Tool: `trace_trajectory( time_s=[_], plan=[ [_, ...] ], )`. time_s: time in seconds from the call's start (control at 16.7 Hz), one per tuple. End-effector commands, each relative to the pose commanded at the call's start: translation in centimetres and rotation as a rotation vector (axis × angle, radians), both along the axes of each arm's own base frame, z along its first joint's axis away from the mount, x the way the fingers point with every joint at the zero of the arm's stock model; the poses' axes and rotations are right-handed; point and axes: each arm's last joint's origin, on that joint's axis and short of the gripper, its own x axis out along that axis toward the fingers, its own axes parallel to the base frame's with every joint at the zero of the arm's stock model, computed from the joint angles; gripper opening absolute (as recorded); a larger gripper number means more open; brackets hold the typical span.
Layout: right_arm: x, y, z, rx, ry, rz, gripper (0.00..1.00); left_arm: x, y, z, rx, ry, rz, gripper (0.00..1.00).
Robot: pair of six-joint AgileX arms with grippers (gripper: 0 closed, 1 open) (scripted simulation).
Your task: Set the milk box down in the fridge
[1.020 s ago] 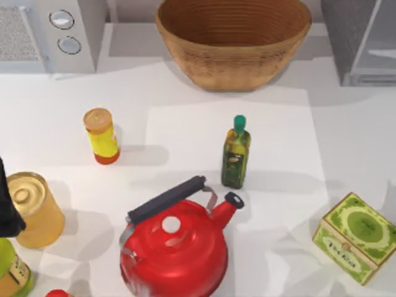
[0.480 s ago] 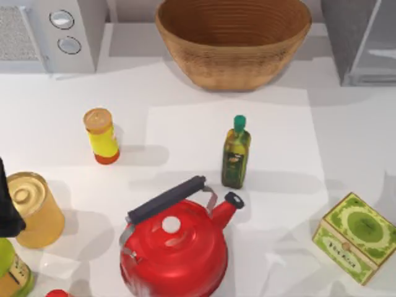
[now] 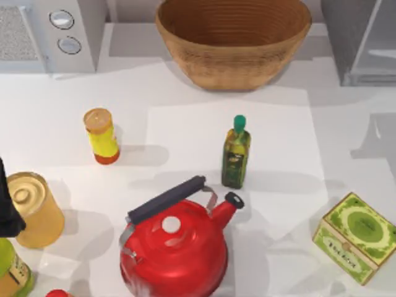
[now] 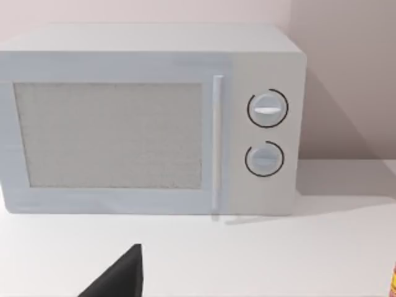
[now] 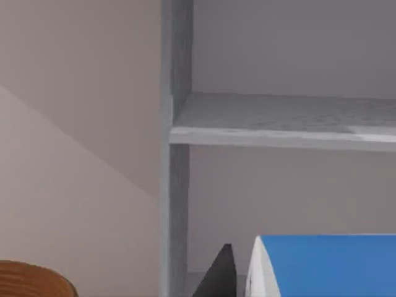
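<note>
- Milk box (image 5: 322,263): its blue top and a strip of white edge show in the right wrist view, just beside a dark fingertip (image 5: 221,272) of the right gripper. I judge the carton is held in that claw, off the table and in front of the fridge.
- Fridge (image 5: 175,148): in the same view its grey upright wall and pale shelf stand ahead of the carton; in the top view it sits at the table's far right corner (image 3: 365,40).
- Progress: pickup and carry look done. The carton is not yet inside, so what is left is to move it in, set it down and let go.
- Left arm (image 3: 7,204): parked at the table's left edge, facing the microwave (image 4: 148,120); I cannot tell its claw's state.
- Olive-oil bottle (image 3: 236,152), red kettle (image 3: 175,238) and green tea box (image 3: 355,237) stand apart from the route.
</note>
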Motion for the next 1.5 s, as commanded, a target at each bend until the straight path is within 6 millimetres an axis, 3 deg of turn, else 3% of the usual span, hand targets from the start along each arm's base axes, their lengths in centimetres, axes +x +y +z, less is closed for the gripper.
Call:
trace_trajectory(
  time_s=[0.12,0.3,0.42,0.6,0.78,0.96,1.5],
  plan=[
    [4.6,-0.9,0.1,-0.007,0.021,0.003,0.0,0.0,0.0,0.0,0.0,0.0,0.0,1.0],
    [11.1,-2.7,-1.5,-0.018,0.031,0.006,0.0,0.0,0.0,0.0,0.0,0.0,0.0,1.0],
    [14.7,-4.1,-3.5,-0.023,0.032,0.004,0.0,0.0,0.0,0.0,0.0,0.0,0.0,1.0],
    [18.8,-6.3,-8.6,-0.01,0.08,-0.008,0.0,0.0,0.0,0.0,0.0,0.0,0.0,1.0],
    [20.8,-8.0,-13.4,0.014,0.136,-0.023,0.0,0.0,0.0,0.0,0.0,0.0,0.0,1.0],
    [21.5,-8.9,-16.1,0.029,0.161,-0.032,0.0,0.0,0.0,0.0,0.0,0.0,0.0,1.0],
    [22.3,-8.7,-17.1,0.041,0.195,-0.02,0.0,0.0,0.0,0.0,0.0,0.0,0.0,1.0]
  ],
)
